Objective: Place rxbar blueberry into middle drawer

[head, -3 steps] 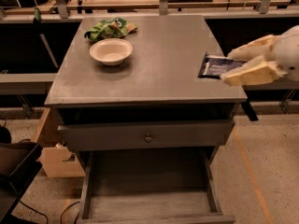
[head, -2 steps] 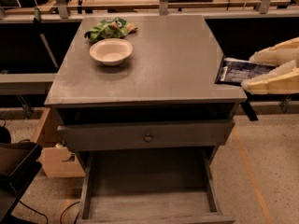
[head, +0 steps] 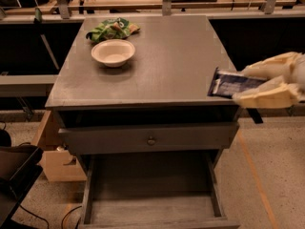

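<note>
My cream-coloured two-finger gripper (head: 250, 86) is pinching the rxbar blueberry (head: 226, 84), a small flat bar in a dark navy-blue glossy wrapper, by its right end, one finger above it and one below. A second ago I held it over the right edge of the flat grey wooden cabinet top (head: 162, 66). Then I drew it further out over that edge. Now it sits lower and nearer the front right corner, with its free end pointing left across the corner. It seems to be clear of the surface, though I cannot be sure it isn't brushing the edge.

I judge the pick-up done and the carry under way. The middle drawer (head: 152, 194), a wide shallow grey wooden box with a plain floor, stands pulled out and bare well below and to my left, under the grey drawer front with the small round knob (head: 150, 138). I must go down and inward before letting go.

The wrapper shows pale markings, but none that I can read. The round white bowl (head: 113, 52) and the crumpled green snack bag (head: 111, 28) have stayed at the far left of the top, and I can read nothing on them either.
</note>
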Motion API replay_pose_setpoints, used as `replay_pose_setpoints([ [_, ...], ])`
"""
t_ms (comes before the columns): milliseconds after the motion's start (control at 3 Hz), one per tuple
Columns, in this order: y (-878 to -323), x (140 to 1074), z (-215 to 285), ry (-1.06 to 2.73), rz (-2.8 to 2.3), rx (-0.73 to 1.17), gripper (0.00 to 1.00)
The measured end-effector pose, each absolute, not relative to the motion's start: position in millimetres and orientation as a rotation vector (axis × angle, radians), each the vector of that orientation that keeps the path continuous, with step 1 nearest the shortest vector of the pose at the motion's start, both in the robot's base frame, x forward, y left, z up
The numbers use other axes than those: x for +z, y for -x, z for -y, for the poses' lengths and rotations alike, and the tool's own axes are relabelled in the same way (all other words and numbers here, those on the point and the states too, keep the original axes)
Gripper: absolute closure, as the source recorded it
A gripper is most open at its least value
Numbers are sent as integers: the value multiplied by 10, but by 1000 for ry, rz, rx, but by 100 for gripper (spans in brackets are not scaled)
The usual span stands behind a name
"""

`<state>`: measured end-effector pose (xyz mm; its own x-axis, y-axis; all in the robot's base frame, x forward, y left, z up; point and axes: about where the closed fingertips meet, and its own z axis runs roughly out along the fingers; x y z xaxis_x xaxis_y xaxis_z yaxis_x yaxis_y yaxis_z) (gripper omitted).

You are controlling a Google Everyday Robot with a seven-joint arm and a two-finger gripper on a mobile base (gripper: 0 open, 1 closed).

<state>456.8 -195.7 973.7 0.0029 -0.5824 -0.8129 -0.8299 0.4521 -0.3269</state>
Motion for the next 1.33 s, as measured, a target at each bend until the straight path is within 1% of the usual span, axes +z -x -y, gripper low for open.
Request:
replay_pose_setpoints([
  [333, -4500, 9203, 1624, 1214, -1672, 345, 100],
  [667, -4326, 8383, 1282, 1272, -1690, 368, 100],
  [1333, -3993, 6493, 793, 1373, -1829, 557, 100],
])
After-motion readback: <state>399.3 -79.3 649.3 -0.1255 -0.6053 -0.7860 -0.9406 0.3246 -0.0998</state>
